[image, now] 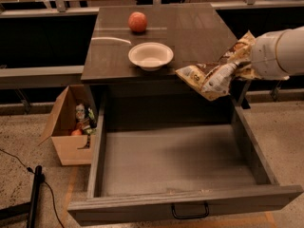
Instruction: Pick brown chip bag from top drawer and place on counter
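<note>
- Now the gripper (pixel 233 68) is at the front right corner of the counter (pixel 190 32). It sits at the end of a thick white arm (pixel 280 51) that reaches in from the counter's right side.
- It is pinched onto the brown chip bag (pixel 209 80). One pale finger (pixel 228 73) crosses the crumpled foil, and most of the rest of the gripper is hidden behind the bag.
- The brown chip bag hangs in the air at the counter's front edge, near the right corner.
- The bag is tilted: its cream and tan end points toward the counter's middle, and its darker end rises beside the arm.
- I cannot tell whether the bag is above the counter's surface or just in front of it.
- The top drawer (pixel 175 165) is pulled far out below the counter's front edge, and its flat grey-brown bottom shows.
- A thin black handle (pixel 190 212) sits on the drawer's front panel, the part farthest from the counter.
- A white bowl (pixel 151 56) stands on the counter near its front edge, a little left of centre and apart from the bag.
- A round reddish-orange fruit (pixel 137 22) lies on the counter toward its back, behind the bowl.
- A small open cardboard box (pixel 66 141) holding assorted items stands on the floor below the counter's left side, just beside the drawer.
</note>
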